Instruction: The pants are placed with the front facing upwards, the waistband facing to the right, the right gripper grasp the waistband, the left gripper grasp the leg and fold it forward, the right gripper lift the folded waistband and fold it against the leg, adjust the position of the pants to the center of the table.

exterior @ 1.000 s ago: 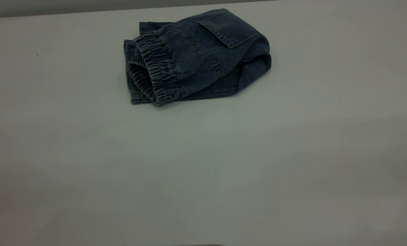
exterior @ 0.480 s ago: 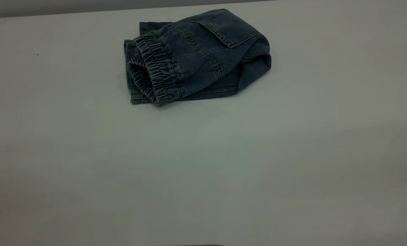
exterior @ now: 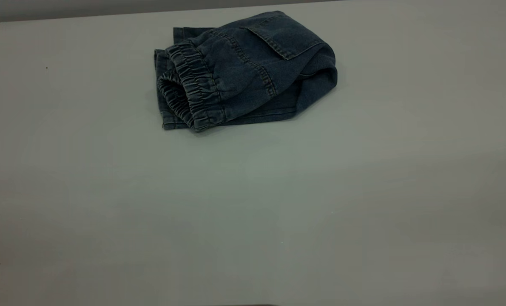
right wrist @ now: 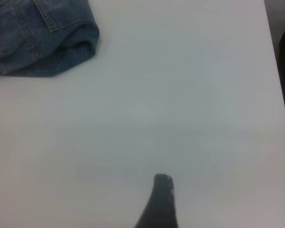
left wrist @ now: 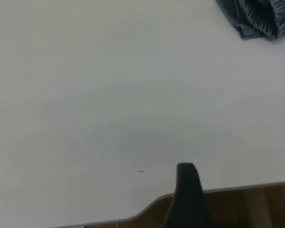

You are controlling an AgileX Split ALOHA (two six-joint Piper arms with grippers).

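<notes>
A: Pants (exterior: 244,72) are lying folded into a compact bundle on the table (exterior: 253,204), toward the far edge in the exterior view, a little left of centre. Nothing is touching them.

B: Which part is facing where?

A: The waistband (exterior: 191,87) is sitting at the bundle's left end, gathered and ruffled, its opening gaping toward the camera. A patch pocket (exterior: 280,38) is showing on top, near the far side. The rounded fold is lying at the right end, and a flat leg layer is sticking out underneath along the left and near edges.

B: Are the arms showing?

A: Neither is appearing in the exterior view. In the left wrist view, one dark fingertip of the left gripper (left wrist: 187,190) is poking in over the table edge, with a wooden floor (left wrist: 256,209) showing beyond it. Only a corner of the waistband end is appearing there, well apart from the fingertip.

B: And the other one?

A: In the right wrist view, one tapered fingertip of the right gripper (right wrist: 160,199) is hanging over bare table. The folded end of the pants is lying in a far corner of that view, well apart from it.

B: Fingers spread or together?

A: I cannot tell for either gripper; each view is showing a single fingertip only.
</notes>
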